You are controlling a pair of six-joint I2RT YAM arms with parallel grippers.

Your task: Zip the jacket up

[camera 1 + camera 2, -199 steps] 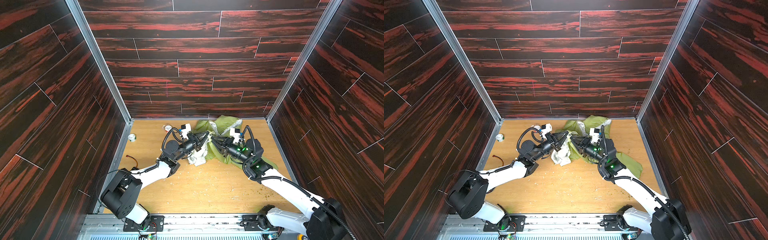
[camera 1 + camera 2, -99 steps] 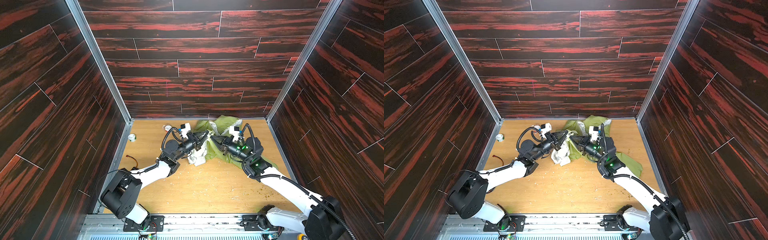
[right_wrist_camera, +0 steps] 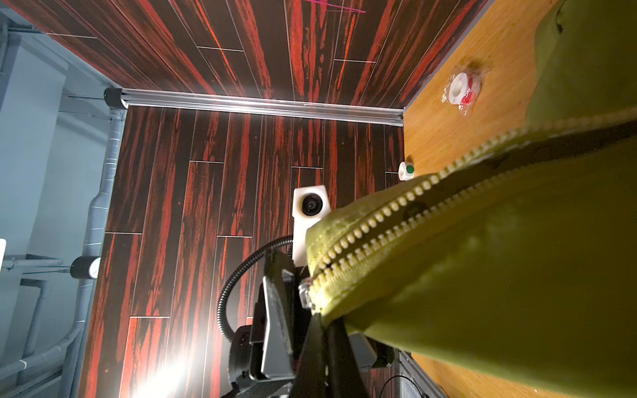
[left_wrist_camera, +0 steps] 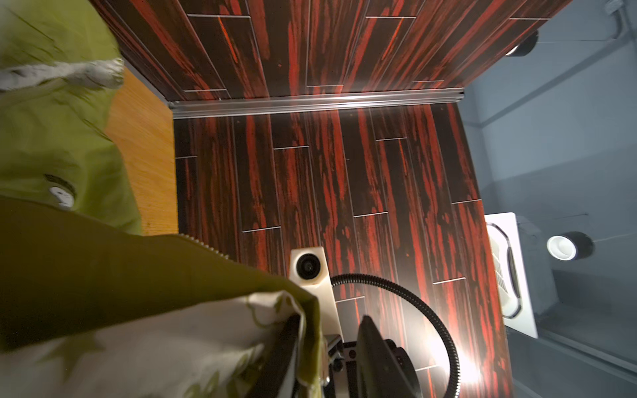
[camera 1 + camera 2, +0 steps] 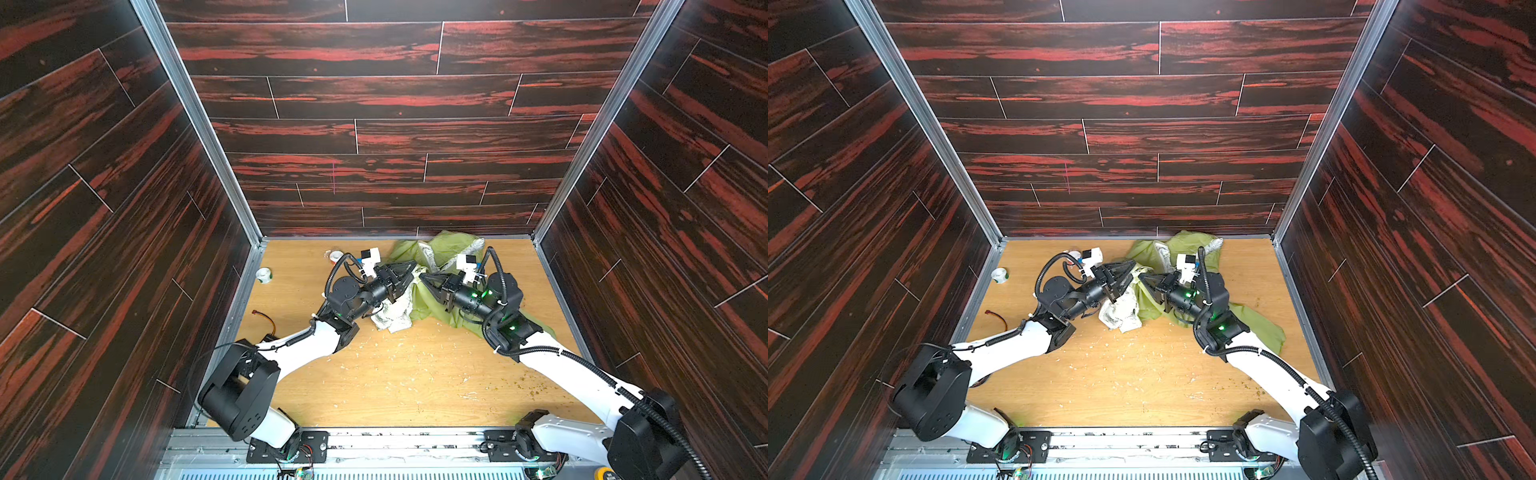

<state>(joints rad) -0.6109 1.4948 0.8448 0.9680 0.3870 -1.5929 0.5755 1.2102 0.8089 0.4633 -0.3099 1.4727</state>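
1. Panelling of dark, red-streaked wood closes in both claws on three sides.
2. Tabletop of pale wood, strewn with crumbs, lies under both claws.
3. Jacket (thin, lime-green) lies crumpled on the tabletop. It spreads from the claw tips toward the back wall and passes under the right arm. Its pale patterned lining is bunched just beneath the left claw.
4. Right claw is clenched on the jacket's zipper edge, its tip almost meeting the left claw's tip.
5. Left claw has its jaws parted: a fold of jacket hangs over one finger, with a clear gap to the other.
6. Zipper has green tape and pale teeth. Its two rows run away from the right claw's tip and gape apart.
7. White print with black marks shows on the green cloth well beyond the left claw.
8. Wrapped white-and-red item lies behind the left claw's wrist. A white roll sits farther out on that claw's outer side, near the wall.
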